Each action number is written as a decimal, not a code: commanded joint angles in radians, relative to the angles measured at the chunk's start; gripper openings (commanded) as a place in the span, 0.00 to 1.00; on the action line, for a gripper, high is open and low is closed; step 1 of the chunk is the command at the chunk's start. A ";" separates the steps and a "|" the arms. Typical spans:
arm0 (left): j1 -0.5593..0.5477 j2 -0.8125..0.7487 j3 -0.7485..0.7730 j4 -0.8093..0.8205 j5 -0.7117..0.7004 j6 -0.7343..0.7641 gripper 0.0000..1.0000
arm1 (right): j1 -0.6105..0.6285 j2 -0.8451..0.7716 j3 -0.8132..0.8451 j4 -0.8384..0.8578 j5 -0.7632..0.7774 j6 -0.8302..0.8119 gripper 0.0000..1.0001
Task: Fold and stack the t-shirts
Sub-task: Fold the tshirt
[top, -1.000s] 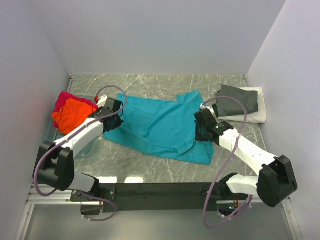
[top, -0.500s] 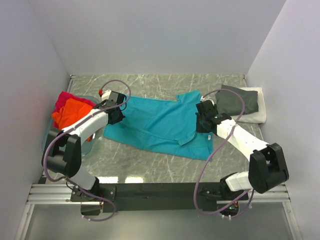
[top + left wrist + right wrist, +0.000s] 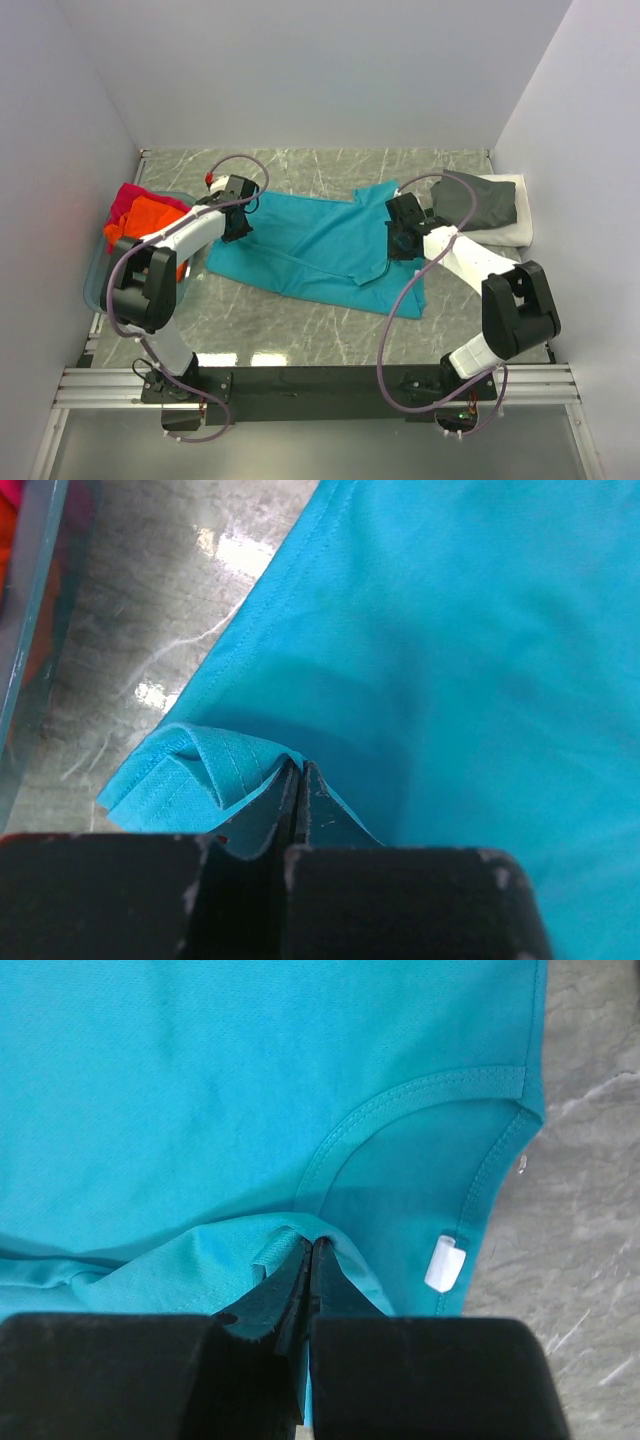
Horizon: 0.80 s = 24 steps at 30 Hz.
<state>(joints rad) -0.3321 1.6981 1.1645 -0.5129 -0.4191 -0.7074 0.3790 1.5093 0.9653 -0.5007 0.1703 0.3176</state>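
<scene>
Cloth is pinched at two places on the teal t-shirt (image 3: 320, 245), which is spread mostly flat across the middle of the marbled table (image 3: 300, 170). The left gripper (image 3: 300, 780) is clamped on the shirt's left edge, where a fold of stitched hem (image 3: 190, 770) is bunched up just beside the closed fingers. The right gripper (image 3: 312, 1255) is closed tight on a raised ridge of fabric just below the collar (image 3: 400, 1100), with a small white tag (image 3: 443, 1263) seen at the neckline beside it.

From above, the right arm (image 3: 470, 265) is laid across the shirt's right side, and part of the cloth there is hidden under it. The left arm (image 3: 180, 240) is stretched over a clear bluish tub (image 3: 92, 280) at the table's left edge, near the shirt's left side. Inside the tub, an orange t-shirt (image 3: 150, 218) is heaped against a magenta-red t-shirt (image 3: 125, 198). At the far right corner, close beside the teal one, a dark grey t-shirt (image 3: 475, 205) is folded on top of a white t-shirt (image 3: 515, 228). Purple cables (image 3: 245, 165) are looped above both wrists.
</scene>
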 commanded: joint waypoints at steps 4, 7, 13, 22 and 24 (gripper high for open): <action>0.007 0.006 0.046 -0.038 -0.078 0.022 0.13 | -0.025 0.034 0.064 0.028 0.018 -0.022 0.00; 0.007 -0.005 0.063 -0.055 -0.113 0.017 0.38 | -0.035 0.037 0.087 0.021 0.023 -0.022 0.00; -0.011 -0.069 0.098 -0.052 -0.147 0.022 0.68 | -0.046 -0.007 0.144 -0.033 0.066 -0.026 0.56; -0.226 -0.190 -0.012 0.069 -0.054 -0.050 0.75 | -0.012 -0.190 -0.017 -0.004 -0.260 -0.006 0.54; -0.260 -0.215 -0.072 0.105 -0.023 -0.087 0.75 | 0.009 -0.219 -0.083 0.011 -0.301 0.015 0.52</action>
<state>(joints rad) -0.5556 1.5223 1.1561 -0.4660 -0.5060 -0.7307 0.3573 1.3228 0.9615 -0.5079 0.0147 0.3073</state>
